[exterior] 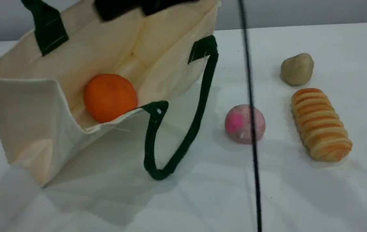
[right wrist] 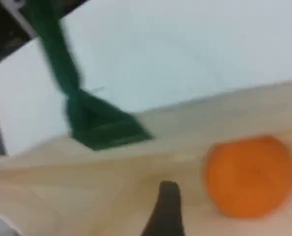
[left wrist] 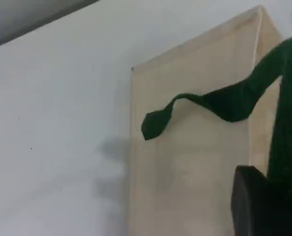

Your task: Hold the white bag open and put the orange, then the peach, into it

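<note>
One green handle (exterior: 161, 174) of the bag (exterior: 25, 109) lies looped on the table (exterior: 299, 193) nearest the camera. A thin black cable (exterior: 256, 180) crosses the view at 3 o'clock from it. Farther back, the peach (exterior: 244, 124) sits on the table outside the bag, at 3 o'clock from its mouth and partly behind the cable. The loaf (exterior: 320, 124) lies at 3 o'clock from the peach, near but apart. The orange (exterior: 110, 97) rests inside the bag on its lower wall, at 9 o'clock from the peach. The potato (exterior: 296, 69) is at 12 o'clock from the loaf. Farthest back, the bag's upper side is lifted off the table, and the left gripper (left wrist: 256, 206) is pressed together on the other handle (left wrist: 286, 123). The right gripper (right wrist: 168, 214) is over the open mouth. Its two visible fingertips are apart from the orange, at 12 o'clock of it. Whether its jaws are spread I cannot tell.
</note>
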You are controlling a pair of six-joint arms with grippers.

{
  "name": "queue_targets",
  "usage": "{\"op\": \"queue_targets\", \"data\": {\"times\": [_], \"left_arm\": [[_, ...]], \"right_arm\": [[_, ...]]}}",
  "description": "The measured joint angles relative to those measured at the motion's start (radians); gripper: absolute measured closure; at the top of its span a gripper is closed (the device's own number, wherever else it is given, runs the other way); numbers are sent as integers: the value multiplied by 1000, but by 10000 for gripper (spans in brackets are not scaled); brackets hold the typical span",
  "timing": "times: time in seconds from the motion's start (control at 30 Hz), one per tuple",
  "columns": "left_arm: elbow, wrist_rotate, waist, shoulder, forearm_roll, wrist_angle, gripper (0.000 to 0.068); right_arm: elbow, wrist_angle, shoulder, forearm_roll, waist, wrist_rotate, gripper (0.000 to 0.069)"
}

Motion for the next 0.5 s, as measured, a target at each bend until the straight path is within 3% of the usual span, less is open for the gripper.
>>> {"op": "queue_targets", "data": {"times": [0.13,0.33,0.5], "left_arm": [[0,0,0,0,0,0,617],[0,1,0,0,0,0,617],[0,2,0,0,0,0,617]], "right_arm": [[0,38,-25,-182,-87,168,138],[61,127,-23,-466,-215,436,153],[171,48,-23,-520,-268,489,153]]}}
